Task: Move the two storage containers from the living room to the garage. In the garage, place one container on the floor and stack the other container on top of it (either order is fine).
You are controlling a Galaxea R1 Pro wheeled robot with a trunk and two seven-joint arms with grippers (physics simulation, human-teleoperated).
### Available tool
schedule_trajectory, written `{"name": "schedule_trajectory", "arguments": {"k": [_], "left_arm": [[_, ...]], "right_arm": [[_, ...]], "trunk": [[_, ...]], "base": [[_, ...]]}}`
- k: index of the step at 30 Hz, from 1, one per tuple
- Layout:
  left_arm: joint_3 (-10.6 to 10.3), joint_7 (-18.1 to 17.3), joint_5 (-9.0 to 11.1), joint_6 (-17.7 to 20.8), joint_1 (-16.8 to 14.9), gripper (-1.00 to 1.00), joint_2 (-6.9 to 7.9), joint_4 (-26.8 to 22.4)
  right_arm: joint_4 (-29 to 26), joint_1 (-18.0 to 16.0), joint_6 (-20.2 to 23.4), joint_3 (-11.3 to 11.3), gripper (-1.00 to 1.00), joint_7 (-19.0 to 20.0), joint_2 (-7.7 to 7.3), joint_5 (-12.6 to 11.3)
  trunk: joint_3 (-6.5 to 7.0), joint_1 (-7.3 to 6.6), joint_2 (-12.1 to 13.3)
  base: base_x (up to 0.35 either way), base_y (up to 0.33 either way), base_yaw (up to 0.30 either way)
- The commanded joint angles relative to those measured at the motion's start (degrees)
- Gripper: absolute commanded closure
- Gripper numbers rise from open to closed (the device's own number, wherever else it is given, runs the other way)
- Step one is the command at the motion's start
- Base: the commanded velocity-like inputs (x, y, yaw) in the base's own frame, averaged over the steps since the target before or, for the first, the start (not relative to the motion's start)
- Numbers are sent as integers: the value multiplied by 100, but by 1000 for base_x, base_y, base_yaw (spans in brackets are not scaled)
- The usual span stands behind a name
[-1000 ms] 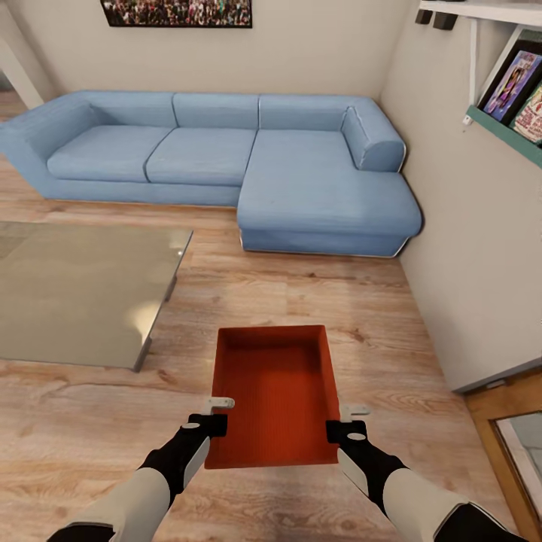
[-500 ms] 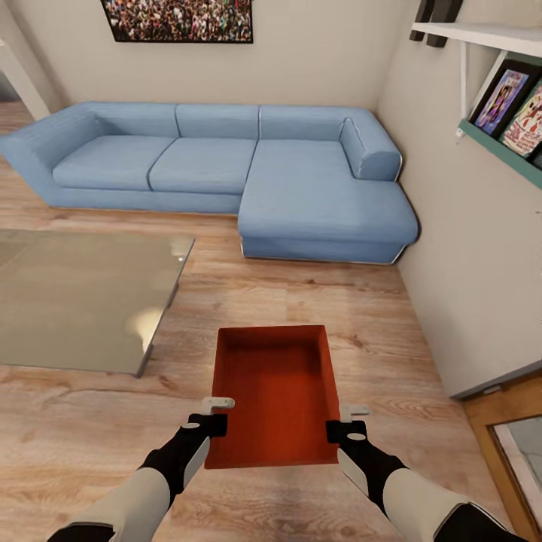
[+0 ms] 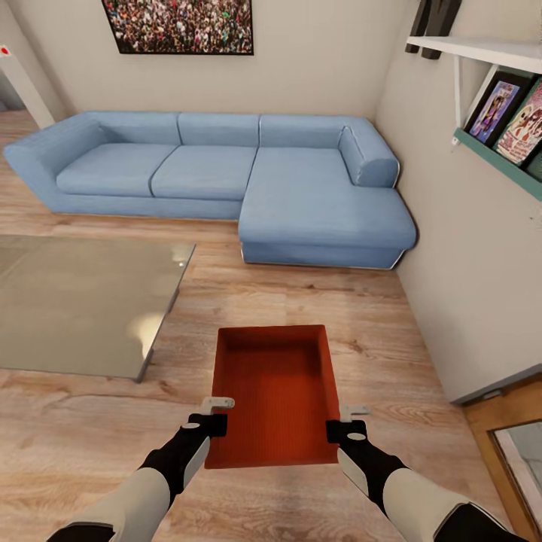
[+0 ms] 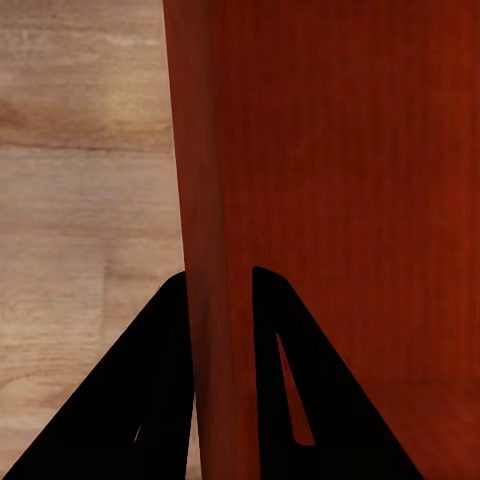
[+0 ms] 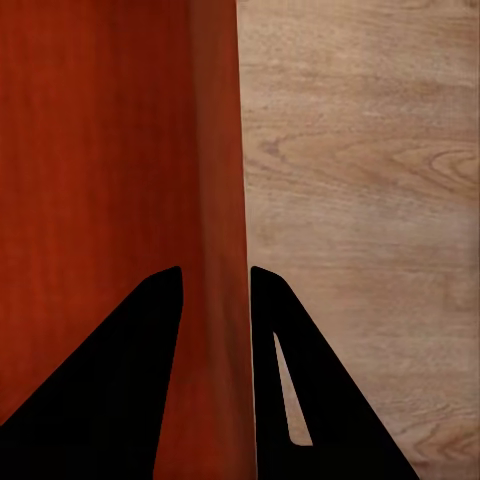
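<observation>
The orange-red box with thin straight walls and no lid [image 3: 275,395] hangs between the two pincers, up above the light wood-plank floor [image 3: 301,293]; the left pincer [image 3: 214,415] bites the box's left wall near the corner closest to the robot; the right pincer [image 3: 348,421] bites the right wall near its close corner.

In the left wrist view the left pincer [image 4: 222,300] has one black finger [image 4: 140,390] on the outside of the red wall [image 4: 215,200] and the other finger on the inside, both pressed on it; so it is closed on the box. In the right wrist view the right pincer [image 5: 215,295] does the same; one black finger [image 5: 110,380] sits inside the box and the other sits outside, squeezing the wall [image 5: 218,150] between them; wood planks [image 5: 360,200] show past the wall.

The inside of the box has tiny ribs; nothing lies in it.

Far ahead of both pincers stands a big blue corner sofa [image 3: 226,169] against the pale wall; above it hangs a dark-framed picture of a crowd [image 3: 181,25]. Ahead of the left pincer and off to its outer side lies a low glass-topped table [image 3: 83,301]. Off beyond the right pincer a white wall shelf [image 3: 482,49] and a green shelf with pictures [image 3: 504,113] stick out from the side wall.
</observation>
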Motion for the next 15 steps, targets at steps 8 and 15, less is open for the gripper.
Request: {"name": "schedule_trajectory", "arguments": {"k": [8,15], "left_arm": [[19,49,-103,39,1,100,-6,-16],[19,49,-103,39,1,100,-6,-19]], "right_arm": [[9,-4,-16,17,100,-80,0,-31],[9,-4,-16,17,100,-78,1,-31]], "trunk": [[71,0,-2],[135,0,-2]], "base": [[0,0,0],[0,0,0]]}}
